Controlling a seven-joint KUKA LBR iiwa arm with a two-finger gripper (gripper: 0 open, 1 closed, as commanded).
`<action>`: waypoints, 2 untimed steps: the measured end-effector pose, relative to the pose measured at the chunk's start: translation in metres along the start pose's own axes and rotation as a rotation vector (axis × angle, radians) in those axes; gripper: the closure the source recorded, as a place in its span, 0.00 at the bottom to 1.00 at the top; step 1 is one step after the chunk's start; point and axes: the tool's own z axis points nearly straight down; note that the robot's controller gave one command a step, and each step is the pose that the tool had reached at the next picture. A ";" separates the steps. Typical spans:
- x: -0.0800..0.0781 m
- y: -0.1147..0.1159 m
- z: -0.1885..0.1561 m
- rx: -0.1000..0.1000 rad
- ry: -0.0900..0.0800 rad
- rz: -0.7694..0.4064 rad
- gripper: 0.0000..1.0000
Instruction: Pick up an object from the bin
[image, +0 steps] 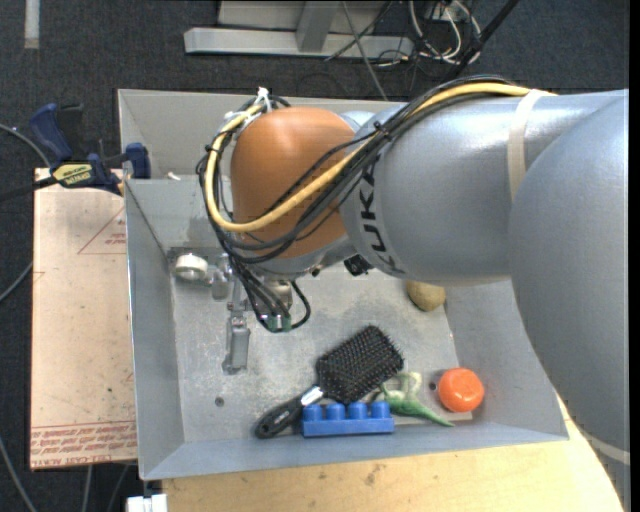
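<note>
The pincer (236, 362) hangs below the arm's (480, 180) orange cover (290, 165), amid a tangle of black and yellow cables (262, 222). It points straight down into the left part of the grey bin (195, 395). Its tip is low over the bare, speckled floor there, close to the floor or on it; which of the two cannot be told. From this angle it shows as one narrow grey bar, so whether it is released or clenched cannot be told either. Nothing can be seen in its grasp, and no loose thing lies under it.

The things to be picked all lie away from the pincer, to its right and toward the near wall. Nearest is a black hairbrush (358, 366), down and to the right, lying aslant with its bristled head uppermost; its handle end reaches toward the pincer but stays apart from it. A blue studded building block (348, 419) lies just beside the brush handle, against the near wall. Farther right of the block is a green piece (418, 404), and past that an orange ball (460, 390). A pale yellowish lump (427, 295) sits well to the right of the pincer, partly under the arm.
</note>
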 end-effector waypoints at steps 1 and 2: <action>-0.002 -0.001 -0.005 -0.002 -0.007 0.004 0.00; -0.057 0.013 0.068 -0.006 -0.017 0.077 0.00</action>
